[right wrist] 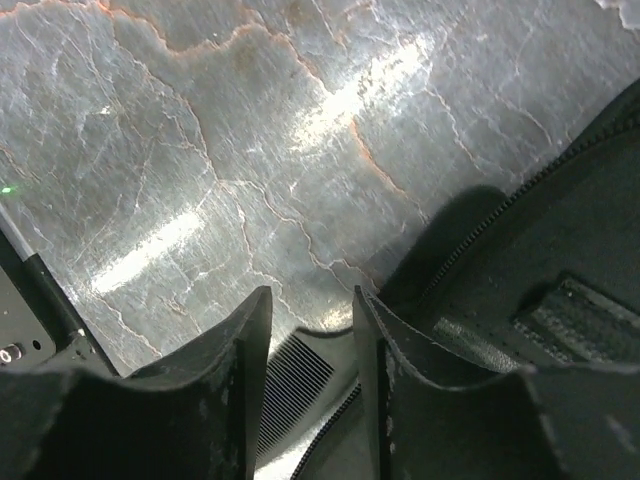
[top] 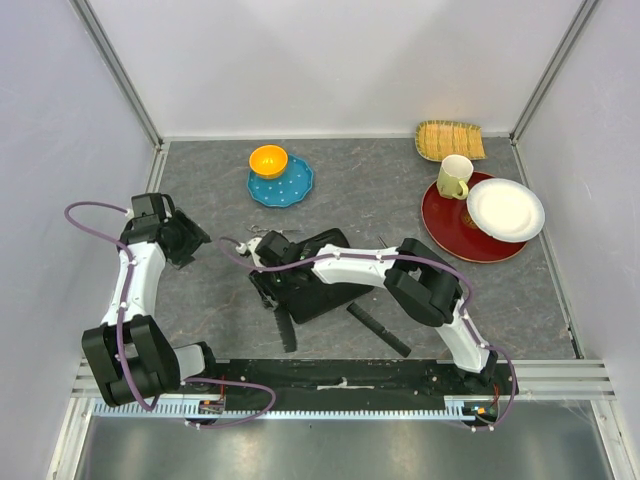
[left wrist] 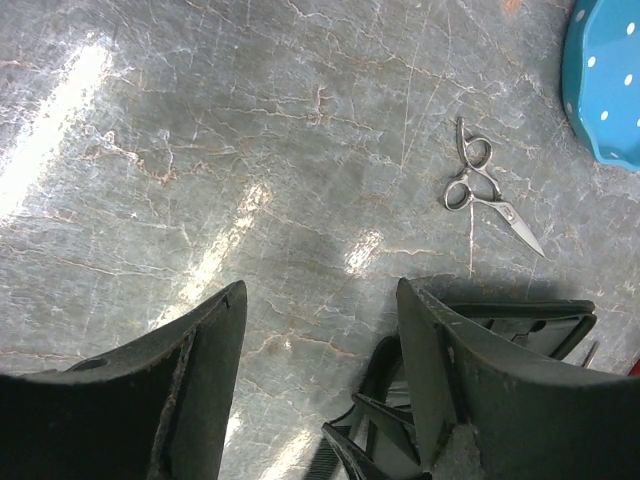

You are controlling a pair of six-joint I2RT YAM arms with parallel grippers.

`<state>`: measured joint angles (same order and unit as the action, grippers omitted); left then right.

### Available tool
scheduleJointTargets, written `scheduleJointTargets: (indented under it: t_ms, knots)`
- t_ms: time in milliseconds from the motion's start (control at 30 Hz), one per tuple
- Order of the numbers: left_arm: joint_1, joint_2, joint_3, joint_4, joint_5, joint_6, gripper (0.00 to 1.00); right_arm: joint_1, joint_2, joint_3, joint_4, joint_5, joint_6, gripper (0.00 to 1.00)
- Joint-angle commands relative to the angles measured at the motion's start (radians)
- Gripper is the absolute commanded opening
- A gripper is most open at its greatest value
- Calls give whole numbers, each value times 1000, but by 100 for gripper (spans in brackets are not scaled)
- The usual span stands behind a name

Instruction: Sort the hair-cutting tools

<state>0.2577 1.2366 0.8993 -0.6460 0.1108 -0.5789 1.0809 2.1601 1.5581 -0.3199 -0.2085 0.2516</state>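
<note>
A black comb (right wrist: 296,385) lies between the fingers of my right gripper (right wrist: 305,335), which is opening at the left edge of the black zip case (top: 322,272). In the top view this comb (top: 286,328) runs toward the near edge under the right gripper (top: 270,290). A second black comb (top: 378,328) lies to the right on the table. Silver scissors (left wrist: 478,187) lie on the table ahead of my left gripper (left wrist: 320,305), which is open and empty; they also show in the top view (top: 262,231). I cannot make out the second scissors.
A blue dotted plate (top: 281,181) with an orange bowl (top: 268,160) stands at the back. A red plate (top: 470,222) with a white plate and a mug, and a woven tray (top: 450,139), stand at the back right. The walls stand close on both sides.
</note>
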Motion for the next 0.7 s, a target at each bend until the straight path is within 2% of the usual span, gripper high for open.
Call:
scheduleJointTargets:
  t_ms: [0,100,267,400,667]
  knots:
    - [5,-12,-8,45,23,-16,68,-4,-43,66,-138,78,60,50]
    - [6,-17,-13,51,33,-18,68,-4,-40,149,-220,121,103,54]
    - [5,-9,-14,65,55,-24,68,-1,10,272,-408,193,213,54]
    - [5,-3,-23,81,70,-24,68,-3,36,280,-436,202,225,53]
    - [5,18,-42,103,90,-19,68,4,41,286,-452,100,189,50]
